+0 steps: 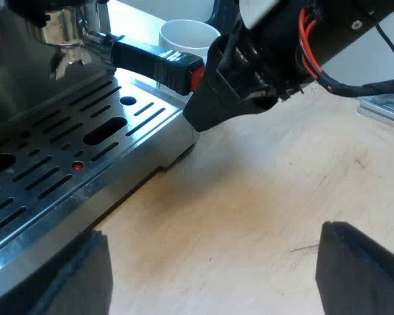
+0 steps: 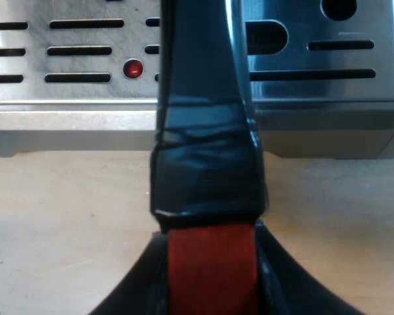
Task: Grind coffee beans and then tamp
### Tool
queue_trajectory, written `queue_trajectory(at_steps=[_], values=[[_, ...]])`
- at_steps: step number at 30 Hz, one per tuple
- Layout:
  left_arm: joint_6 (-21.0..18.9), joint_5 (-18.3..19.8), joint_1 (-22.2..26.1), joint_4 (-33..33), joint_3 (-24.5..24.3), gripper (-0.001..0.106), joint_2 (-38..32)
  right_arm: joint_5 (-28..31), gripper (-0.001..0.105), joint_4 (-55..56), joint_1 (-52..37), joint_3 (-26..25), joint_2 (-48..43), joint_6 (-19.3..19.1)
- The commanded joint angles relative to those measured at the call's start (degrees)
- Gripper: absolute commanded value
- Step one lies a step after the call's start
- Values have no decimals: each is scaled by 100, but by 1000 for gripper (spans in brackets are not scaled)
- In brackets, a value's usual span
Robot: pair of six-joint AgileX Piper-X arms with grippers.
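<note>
The metal holder [image 1: 69, 29] is locked into the espresso machine's front, over the drip tray [image 1: 65, 151]. Its dark handle [image 1: 148, 58] sticks out and ends in red [image 1: 196, 77]. My right gripper [image 1: 240, 85] is at that red end. In the right wrist view the handle [image 2: 207, 98], wrapped in black tape, runs out between my right gripper [image 2: 210, 239] fingers [image 2: 141, 282], which are shut against both sides of the red end [image 2: 210, 275]. My left gripper [image 1: 203, 275] hangs low over the wooden table beside the drip tray, open, with nothing between its fingers [image 1: 361, 269].
A white mug [image 1: 187, 33] stands on the table just behind the handle. The slotted steel drip tray [image 2: 315, 72] has a small red button [image 2: 132, 67] and a raised edge above the wooden table [image 1: 262, 197]. A grey metal piece [image 1: 387, 108] lies farther off.
</note>
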Motion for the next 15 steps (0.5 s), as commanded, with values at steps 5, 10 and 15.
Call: queue_trajectory(at_steps=[5, 10, 15], values=[[-40, 60, -27, -34, -10, 66, -8, 561, 0, 223, 322, -13, -177, 185], [-40, 60, -27, -34, -10, 66, -8, 668, 0, 317, 419, -13, -177, 442], [-40, 60, -27, -34, -10, 66, -8, 851, 0, 461, 589, -13, -177, 457]])
